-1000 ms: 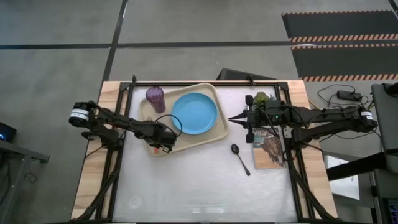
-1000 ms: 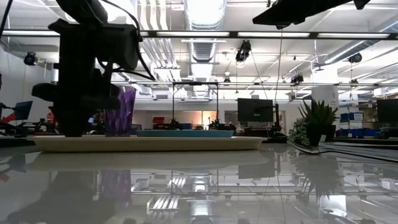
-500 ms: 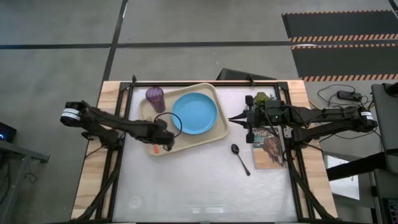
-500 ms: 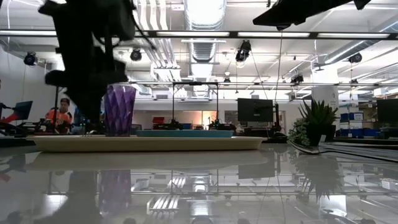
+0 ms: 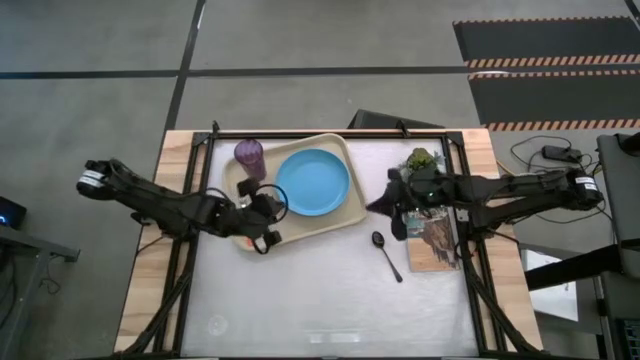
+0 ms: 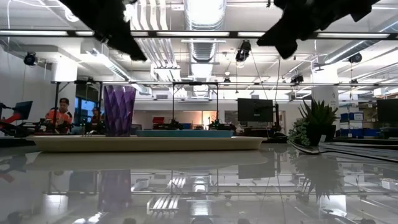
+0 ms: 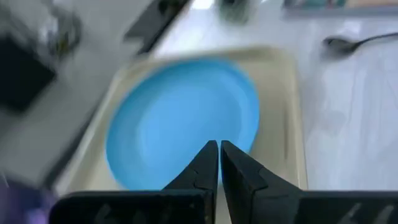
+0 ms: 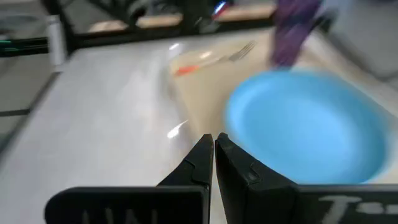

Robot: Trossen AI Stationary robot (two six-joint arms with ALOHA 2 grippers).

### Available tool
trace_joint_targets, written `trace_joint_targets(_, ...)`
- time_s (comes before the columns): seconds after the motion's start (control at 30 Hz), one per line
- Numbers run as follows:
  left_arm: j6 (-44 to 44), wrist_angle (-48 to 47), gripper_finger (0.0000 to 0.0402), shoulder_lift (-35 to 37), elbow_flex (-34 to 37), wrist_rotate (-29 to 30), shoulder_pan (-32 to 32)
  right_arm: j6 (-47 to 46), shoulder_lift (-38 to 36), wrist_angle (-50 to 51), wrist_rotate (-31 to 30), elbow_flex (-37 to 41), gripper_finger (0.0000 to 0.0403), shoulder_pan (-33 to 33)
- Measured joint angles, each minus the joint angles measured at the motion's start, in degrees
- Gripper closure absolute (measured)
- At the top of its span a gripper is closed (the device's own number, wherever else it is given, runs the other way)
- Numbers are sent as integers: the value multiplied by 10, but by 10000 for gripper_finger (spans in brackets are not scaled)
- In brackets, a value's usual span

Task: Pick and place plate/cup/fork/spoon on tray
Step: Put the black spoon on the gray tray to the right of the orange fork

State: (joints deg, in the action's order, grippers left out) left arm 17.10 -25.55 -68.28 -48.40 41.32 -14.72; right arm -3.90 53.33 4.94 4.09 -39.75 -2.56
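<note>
The cream tray (image 5: 342, 214) lies at the table's far left-centre. On it lie the light-blue plate (image 5: 313, 182) and the orange-handled fork (image 8: 211, 59), and the purple cup (image 5: 249, 155) stands upright at its far left corner. The dark spoon (image 5: 386, 255) lies flat on the table, right of the tray. My left gripper (image 5: 268, 212) is shut and empty above the tray's near left part, pointing at the plate (image 7: 186, 124). My right gripper (image 5: 378, 204) is shut and empty above the table, just right of the tray.
A small picture book (image 5: 432, 238) lies at the table's right edge, with a small green potted plant (image 5: 420, 158) behind it. The white table top stretches bare toward the near edge. People sit in the room behind the table.
My left gripper has risen from the tray's near left corner and moved inward toward the plate. My right gripper has tipped downward and shifted a little toward the near edge. The tableware has stayed in place.
</note>
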Motion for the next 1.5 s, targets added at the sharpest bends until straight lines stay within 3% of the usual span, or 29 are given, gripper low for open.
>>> trace_joint_targets(0.1,-122,53,402,20,0,-1,0,-69,26,11,36,0,394,19)
trace_joint_targets(0.27,-252,114,402,56,0,-3,0,-202,71,25,39,-6,394,67)
trace_joint_targets(0.47,-293,154,402,99,38,-23,-1,-364,116,83,34,-25,394,106)
trace_joint_targets(0.77,-394,278,402,181,117,-64,-2,-484,195,210,-15,-111,394,167)
trace_joint_targets(1.1,-385,248,402,280,125,-65,-2,-571,302,499,-17,-195,394,180)
trace_joint_targets(1.5,-384,246,402,290,125,-66,-2,-568,394,426,9,-190,376,184)
